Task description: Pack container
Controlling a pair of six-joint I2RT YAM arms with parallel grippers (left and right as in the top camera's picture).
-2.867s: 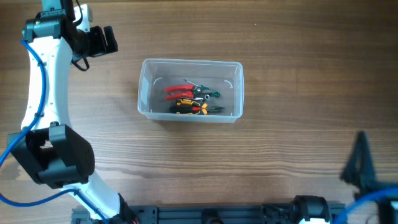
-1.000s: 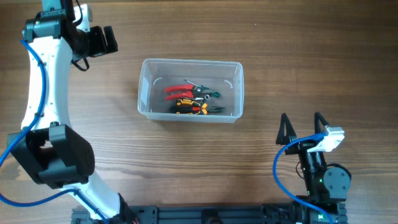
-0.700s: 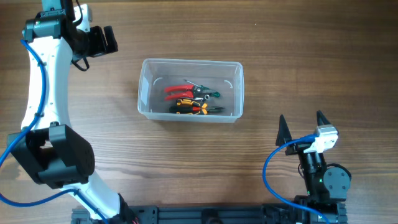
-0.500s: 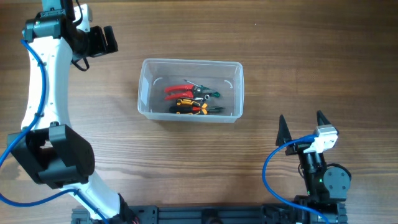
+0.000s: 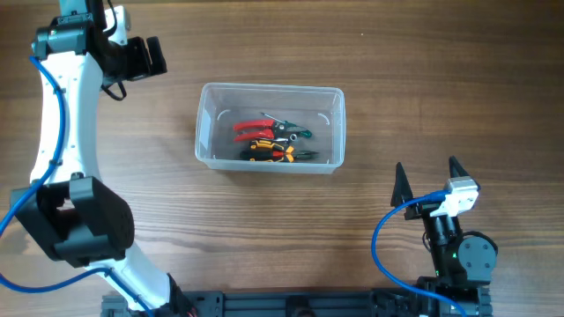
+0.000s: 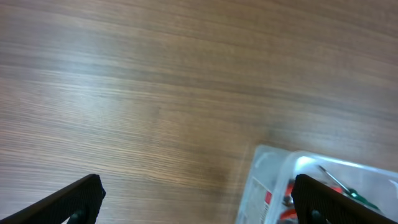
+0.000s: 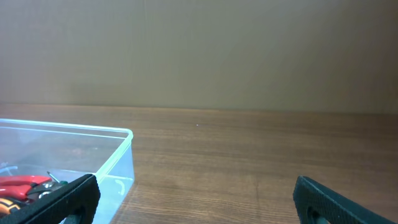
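The clear plastic container (image 5: 211, 132) stands in the middle of the table and holds red-handled and yellow-and-black hand tools (image 5: 264, 139) and a green-handled one. It shows at the lower right of the left wrist view (image 6: 273, 180) and at the lower left of the right wrist view (image 7: 118, 149). My left gripper (image 5: 159, 55) is open and empty, up at the far left, away from the container. My right gripper (image 5: 429, 172) is open and empty, near the front right, right of and below the container.
The wooden table (image 5: 414, 79) has bare wood all round the container. The arm bases and a black rail (image 5: 291, 304) sit along the front edge. A plain wall stands behind the table in the right wrist view (image 7: 199, 50).
The right arm swung in from the far right edge and settled at the front right with its jaws open. It has held still for the last half second. The left arm has not moved.
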